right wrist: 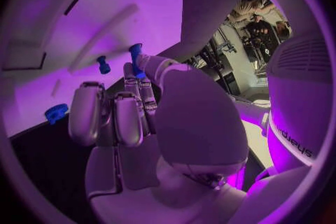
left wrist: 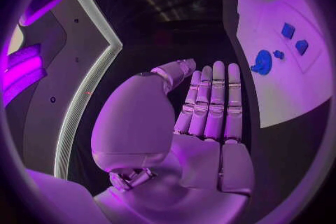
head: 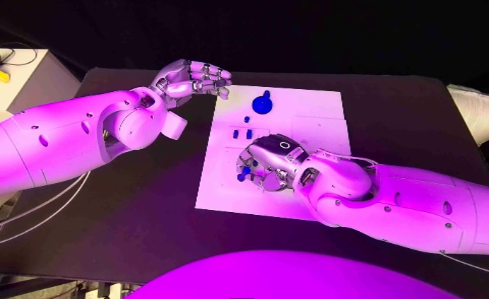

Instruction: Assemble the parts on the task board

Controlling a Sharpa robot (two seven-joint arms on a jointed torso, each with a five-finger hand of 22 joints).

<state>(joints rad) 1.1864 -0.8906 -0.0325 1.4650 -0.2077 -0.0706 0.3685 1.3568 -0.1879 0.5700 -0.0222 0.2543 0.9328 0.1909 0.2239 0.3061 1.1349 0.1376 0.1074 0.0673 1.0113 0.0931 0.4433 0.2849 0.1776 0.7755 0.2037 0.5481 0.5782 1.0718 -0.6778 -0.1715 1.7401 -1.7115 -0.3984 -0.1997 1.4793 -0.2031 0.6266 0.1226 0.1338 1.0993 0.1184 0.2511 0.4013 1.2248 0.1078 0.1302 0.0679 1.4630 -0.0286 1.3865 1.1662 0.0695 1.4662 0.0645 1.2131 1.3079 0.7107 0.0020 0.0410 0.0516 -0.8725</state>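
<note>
The white task board (head: 311,112) lies in the middle of the black table. A round blue part (head: 263,104) with a knob sits near the board's far edge, and it appears again in the left wrist view (left wrist: 262,61). Small blue parts (head: 242,131) stand just nearer than it. My right hand (head: 267,163) is down over the board's near left area. In the right wrist view its thumb and a finger pinch a small blue peg (right wrist: 135,57); another small blue part (right wrist: 103,64) stands beyond. My left hand (head: 193,78) hovers off the board's far left corner, fingers (left wrist: 213,101) straight and holding nothing.
A pale box (head: 30,76) stands off the table's far left corner, with cables hanging below my left arm. Two square blue parts (left wrist: 294,38) sit on the board nearer than the round one. Bare table (head: 408,108) lies right of the board.
</note>
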